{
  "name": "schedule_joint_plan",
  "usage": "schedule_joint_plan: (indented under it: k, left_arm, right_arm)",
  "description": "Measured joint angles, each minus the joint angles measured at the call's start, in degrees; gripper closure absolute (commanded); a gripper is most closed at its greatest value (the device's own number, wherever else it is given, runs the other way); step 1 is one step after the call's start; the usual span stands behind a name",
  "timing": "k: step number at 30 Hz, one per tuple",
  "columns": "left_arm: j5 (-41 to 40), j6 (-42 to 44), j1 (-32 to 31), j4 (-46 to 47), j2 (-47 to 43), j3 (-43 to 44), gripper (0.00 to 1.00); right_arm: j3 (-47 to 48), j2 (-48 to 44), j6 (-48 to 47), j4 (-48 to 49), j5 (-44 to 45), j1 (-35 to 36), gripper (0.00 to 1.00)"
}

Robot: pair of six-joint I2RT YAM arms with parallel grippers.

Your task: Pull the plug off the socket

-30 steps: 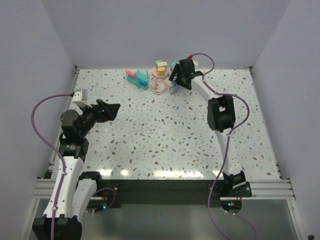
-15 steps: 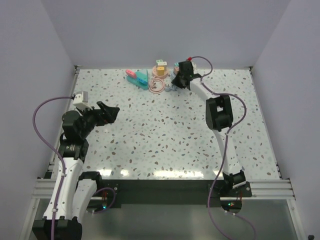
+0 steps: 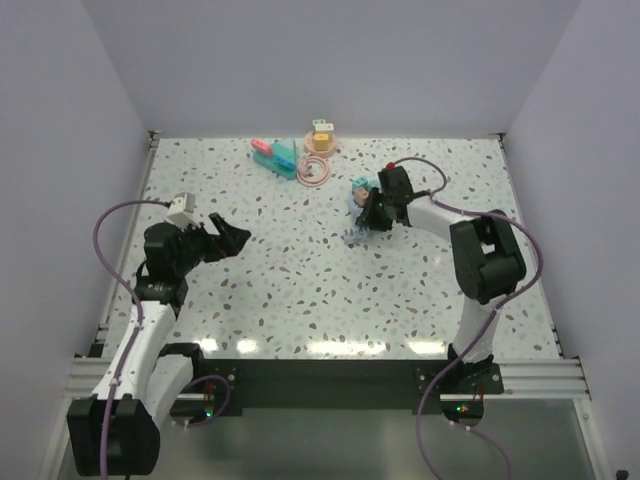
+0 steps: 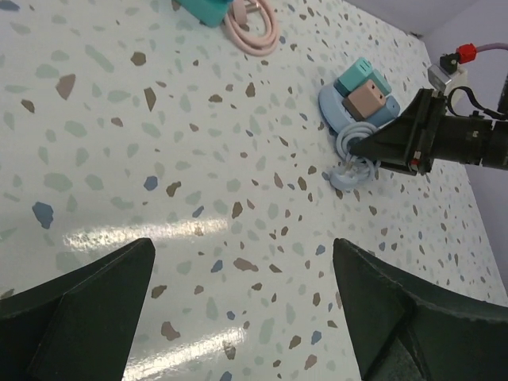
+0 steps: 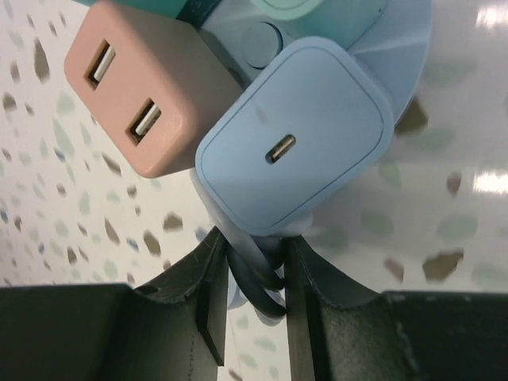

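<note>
The round light-blue socket (image 3: 360, 190) lies right of the table's middle, with a pink two-port plug (image 5: 139, 95), a light-blue plug (image 5: 294, 147) and a teal plug (image 4: 361, 75) standing in it. Its coiled blue cable (image 5: 262, 278) hangs off the near side. My right gripper (image 5: 255, 278) is shut on that cable just below the light-blue plug, and touches no plug. It shows in the left wrist view as a dark wedge at the coil (image 4: 353, 147). My left gripper (image 4: 242, 317) hovers open over bare table, well to the left of the socket (image 4: 337, 107).
At the back of the table lie a teal and pink power strip (image 3: 275, 157), a pink cable coil (image 3: 315, 172) and a small orange and yellow adapter stack (image 3: 321, 135). Grey walls close in the table on three sides.
My right gripper went from open to shut on the blue cable and drew back from the rear edge, dragging the socket nearer and rightward. My left arm sank lower.
</note>
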Motion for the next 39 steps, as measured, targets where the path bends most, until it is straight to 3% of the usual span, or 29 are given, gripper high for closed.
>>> schedule_joint_plan:
  k: [7, 13, 19, 23, 29, 32, 35, 39]
  left_arm:
    - [1.60, -1.01, -6.29, 5.07, 5.66, -3.45, 0.00]
    - [0.07, -2.34, -14.16, 8.00, 10.47, -3.41, 0.00]
    - [-1.81, -2.86, -15.89, 8.15, 12.76, -2.78, 0.00]
    - [-2.43, -2.99, -16.61, 8.26, 14.58, -2.67, 0.00]
    - [-5.18, -3.30, -19.15, 7.65, 18.27, -0.22, 0.00]
    - [-7.85, -2.47, -21.07, 7.04, 23.02, 5.01, 0.00]
    - [-10.71, -0.17, -22.80, 5.70, 29.51, 12.44, 0.00]
    - [-13.79, 4.59, -23.74, 1.33, 39.47, 22.88, 0.00]
  right_arm:
    - [-16.20, -12.28, -0.26, 0.74, -4.52, 6.69, 1.00]
    - [-22.67, -16.96, 0.22, 2.03, -7.72, 16.09, 1.00]
    - [-25.14, -18.84, 0.26, 2.40, -8.48, 20.98, 1.00]
    - [-24.02, -18.29, -0.09, 1.22, -7.78, 21.27, 1.00]
    - [-14.56, -11.28, -2.64, -3.98, -8.02, 21.57, 1.00]
    - [-13.68, -10.62, -3.69, -4.59, -8.15, 21.62, 1.00]
    - [-10.97, -9.33, -5.22, -7.56, -8.07, 21.62, 0.92]
    - [-7.17, -7.34, -7.54, -11.10, -7.48, 21.73, 0.94]
